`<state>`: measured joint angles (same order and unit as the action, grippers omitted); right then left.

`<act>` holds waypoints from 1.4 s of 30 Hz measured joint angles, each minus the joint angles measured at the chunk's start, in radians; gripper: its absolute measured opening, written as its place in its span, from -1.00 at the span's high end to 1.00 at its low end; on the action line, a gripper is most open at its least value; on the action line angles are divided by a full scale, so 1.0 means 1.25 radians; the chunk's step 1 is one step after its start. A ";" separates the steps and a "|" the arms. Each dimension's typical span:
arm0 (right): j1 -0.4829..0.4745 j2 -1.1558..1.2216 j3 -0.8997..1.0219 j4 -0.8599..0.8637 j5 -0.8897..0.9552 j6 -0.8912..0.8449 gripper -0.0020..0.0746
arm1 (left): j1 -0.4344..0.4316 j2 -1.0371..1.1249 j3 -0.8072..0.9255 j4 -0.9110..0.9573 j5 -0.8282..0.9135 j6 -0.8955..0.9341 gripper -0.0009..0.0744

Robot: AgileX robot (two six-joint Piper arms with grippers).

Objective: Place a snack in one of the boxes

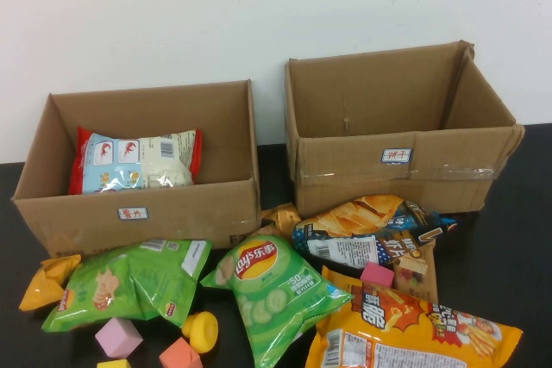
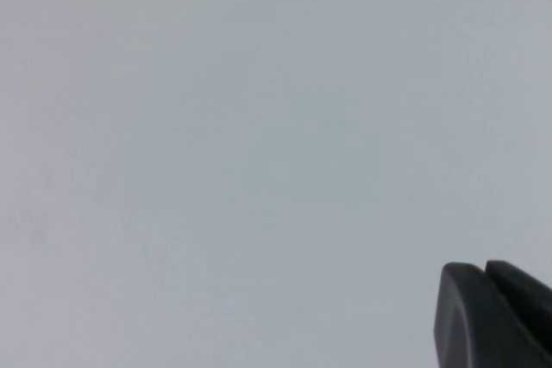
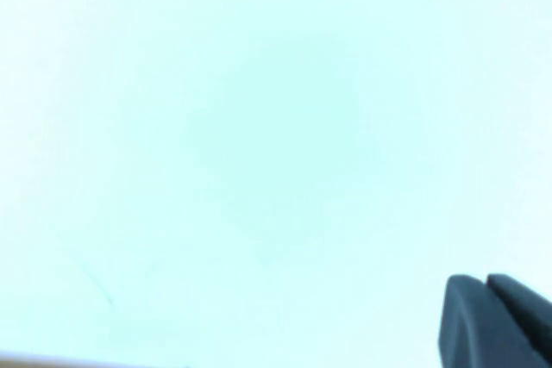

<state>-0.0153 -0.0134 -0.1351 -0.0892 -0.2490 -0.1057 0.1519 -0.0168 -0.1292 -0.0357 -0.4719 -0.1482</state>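
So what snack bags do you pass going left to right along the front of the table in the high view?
Small orange bag → green bag with a pig → green Lay's bag → big orange fries bag. Both pincers, left and right, show only in their wrist views, facing a blank surface.

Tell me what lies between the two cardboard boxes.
High view: bare black table and, at the front, part of a crumpled snack bag between the left cardboard box and the right cardboard box. Left end effector and right end effector face blank wall.
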 joint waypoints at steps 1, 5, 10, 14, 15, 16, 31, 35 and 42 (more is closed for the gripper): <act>0.000 0.000 -0.030 0.000 0.044 -0.014 0.95 | 0.000 0.002 -0.032 0.017 0.081 -0.022 0.98; 0.000 0.052 -0.131 0.000 0.225 -0.054 0.95 | 0.000 0.047 -0.108 0.036 0.289 -0.135 0.98; 0.000 0.238 -0.175 0.009 0.396 -0.063 0.95 | 0.000 0.097 -0.107 0.039 0.439 -0.189 0.98; 0.000 0.382 -0.177 0.043 0.461 -0.063 0.95 | 0.000 0.098 -0.090 0.037 0.455 -0.197 0.98; 0.000 0.410 -0.177 0.052 0.474 -0.063 0.95 | 0.000 0.098 -0.084 0.037 0.456 -0.197 0.98; 0.000 0.442 -0.177 0.060 0.481 -0.063 0.95 | 0.000 0.098 -0.078 0.037 0.457 -0.197 0.98; 0.078 0.571 -0.179 0.246 0.511 -0.265 0.95 | 0.000 0.190 -0.101 -0.108 0.779 -0.171 0.98; 0.120 0.571 -0.179 0.293 0.535 -0.337 0.95 | 0.000 0.308 -0.212 -0.207 0.930 0.033 0.98; 0.135 0.580 -0.179 0.336 0.536 -0.356 0.95 | 0.000 0.570 -0.322 -0.355 1.002 0.196 0.98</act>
<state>0.1539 0.7111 -0.3584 0.3304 0.4209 -0.5507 0.1519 0.6958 -0.5317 -0.4799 0.7800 0.0964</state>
